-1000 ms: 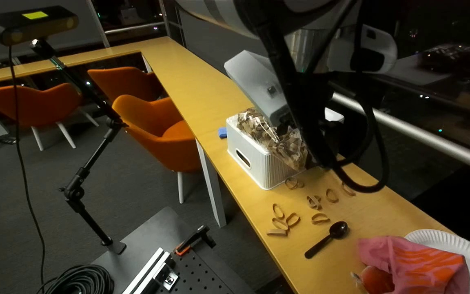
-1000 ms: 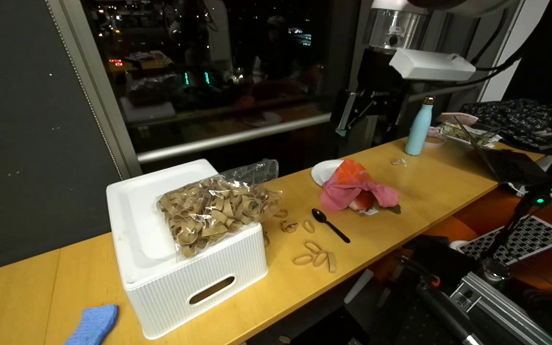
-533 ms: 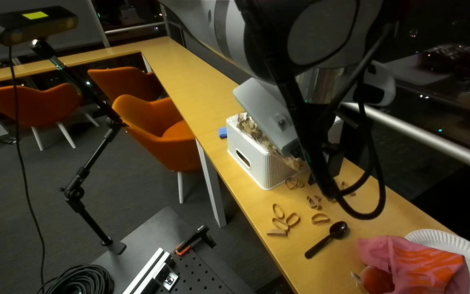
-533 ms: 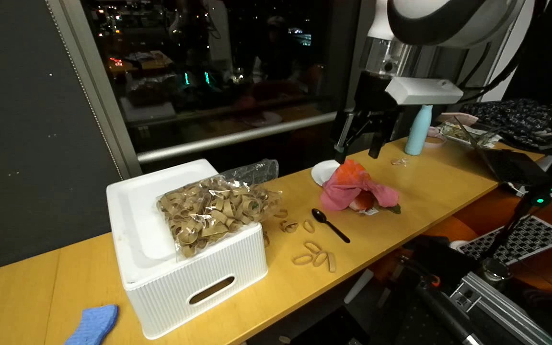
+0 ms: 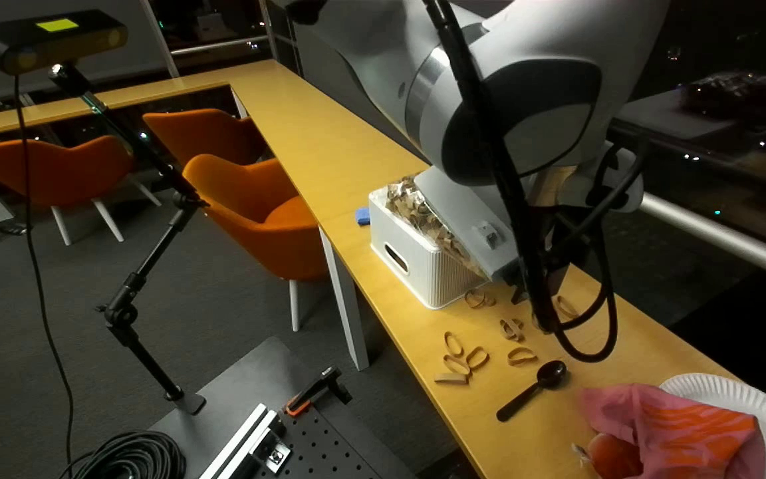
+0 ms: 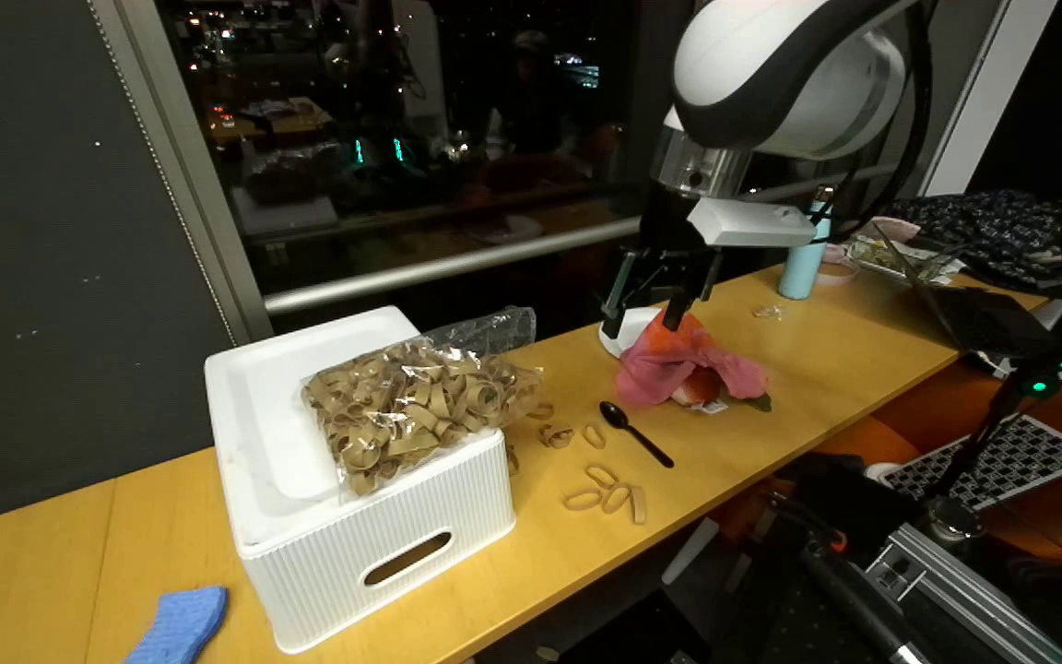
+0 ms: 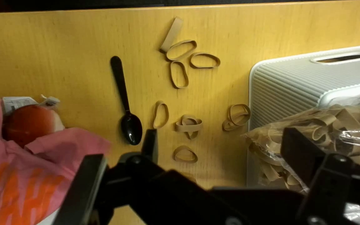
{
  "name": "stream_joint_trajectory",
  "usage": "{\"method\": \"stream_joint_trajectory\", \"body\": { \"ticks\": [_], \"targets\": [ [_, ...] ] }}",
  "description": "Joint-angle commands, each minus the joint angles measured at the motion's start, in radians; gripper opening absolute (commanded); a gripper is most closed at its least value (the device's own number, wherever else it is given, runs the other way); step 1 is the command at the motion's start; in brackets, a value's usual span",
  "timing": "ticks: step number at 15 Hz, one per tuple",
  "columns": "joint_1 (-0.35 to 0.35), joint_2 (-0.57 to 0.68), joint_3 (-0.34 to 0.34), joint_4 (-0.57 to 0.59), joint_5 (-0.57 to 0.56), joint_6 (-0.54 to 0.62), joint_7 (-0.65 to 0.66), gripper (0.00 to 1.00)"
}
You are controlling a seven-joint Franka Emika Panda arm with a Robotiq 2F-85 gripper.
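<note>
Tan rubber bands (image 7: 189, 127) lie scattered on table (image 7: 73, 37), below claw (image 6: 643, 325); jaws stand wide apart.

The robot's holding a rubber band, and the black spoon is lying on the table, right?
It isn't holding anything: the wrist view shows the gripper open and empty, with loose rubber bands on the table. The black spoon is lying there, as you said.
</note>
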Motion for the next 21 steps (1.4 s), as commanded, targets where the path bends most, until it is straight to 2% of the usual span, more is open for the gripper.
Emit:
{"method": "stream_joint_trajectory", "body": {
  "ticks": [1,13,15,19,21],
  "targets": [
    [0.01,0.075,-0.012,0.064,0.018,0.002,-0.032,1.0],
    [0.057,0.151,0.036,0.15,0.012,0.038,-0.142,1.0],
    [0.071,0.144,0.043,0.152,-0.01,0.02,-0.117,1.0],
    [0.138,0.067,0.056,0.109,-0.168,-0.048,0.022,1.0],
    [0.174,0.02,0.061,0.099,-0.311,-0.113,0.105,1.0]
  ]
}}
